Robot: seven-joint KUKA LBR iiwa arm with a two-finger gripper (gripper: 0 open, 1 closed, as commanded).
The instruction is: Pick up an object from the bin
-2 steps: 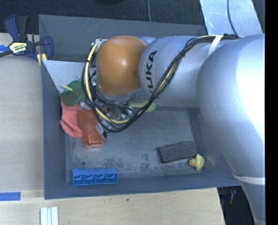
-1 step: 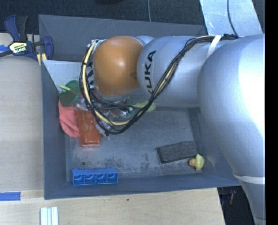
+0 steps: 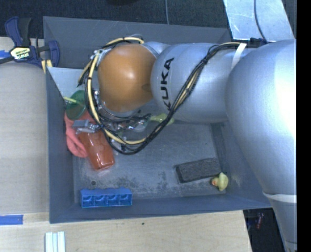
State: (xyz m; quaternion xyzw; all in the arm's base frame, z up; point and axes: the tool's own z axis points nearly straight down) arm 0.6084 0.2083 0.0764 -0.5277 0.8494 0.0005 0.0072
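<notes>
Orange-red block, lying on the floor at the left side of the bin, and right at its upper end sits the gripper, low down under the arm's orange cover. Open or closed? I can't tell, the cover and the cable loops hide it. Touching the block on its left, a pink curved piece runs along the left wall. Just above that, a green piece peeks out beside the cover. Moving outward, a blue studded brick lies flat by the near wall, well apart from the gripper. Over to the right there's a dark grey block, with a small yellow toy just beside its right end. The silver arm stretches in from the right.
</notes>
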